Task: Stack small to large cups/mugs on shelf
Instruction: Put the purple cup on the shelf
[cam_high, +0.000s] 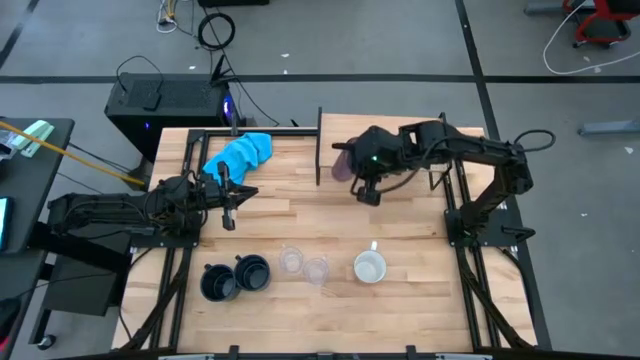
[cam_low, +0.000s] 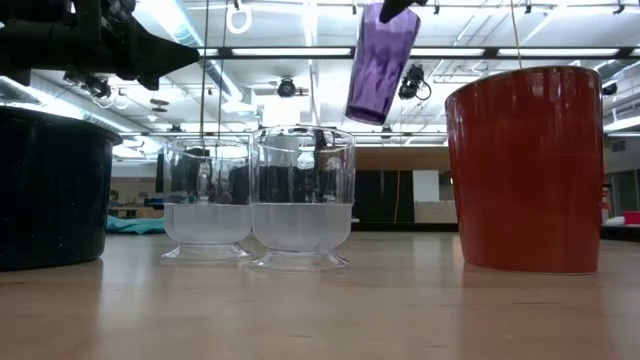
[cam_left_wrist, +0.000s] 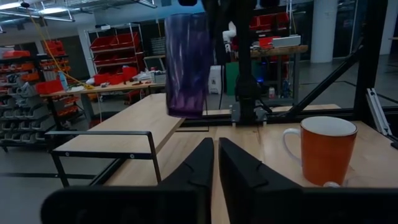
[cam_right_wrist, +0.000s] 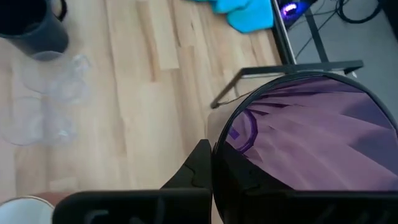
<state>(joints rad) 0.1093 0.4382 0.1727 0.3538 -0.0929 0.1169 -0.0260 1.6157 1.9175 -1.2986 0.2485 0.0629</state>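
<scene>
My right gripper (cam_high: 362, 178) is shut on the tall translucent purple tumbler (cam_high: 342, 165), which hangs in the air (cam_low: 382, 60) by the shelf's dark upright panel (cam_high: 319, 140). The shelf's light-wood board (cam_left_wrist: 134, 121) lies at the table's far side. My left gripper (cam_high: 229, 208) is shut and empty at the table's left, clear of everything. Along the near edge stand two navy mugs (cam_high: 218, 283) (cam_high: 252, 272), two clear glasses (cam_high: 291, 260) (cam_high: 316, 270) and the orange mug with a white inside (cam_high: 370, 267), each on its base. My right gripper holds the tumbler at its open rim (cam_right_wrist: 217, 152), coming from above. One finger (cam_right_wrist: 199, 168) lies against the outside of the wall; the other shows dark through the wall, inside. The tumbler hangs below the fingers, mouth up, slightly tilted, lifted clear (cam_left_wrist: 186, 62).
A blue cloth (cam_high: 240, 155) lies at the table's far left, left of the panel. Bare striped tabletop (cam_high: 300, 215) spreads between the arms and the row of cups. Black frame rails (cam_high: 455, 200) run along the table's sides.
</scene>
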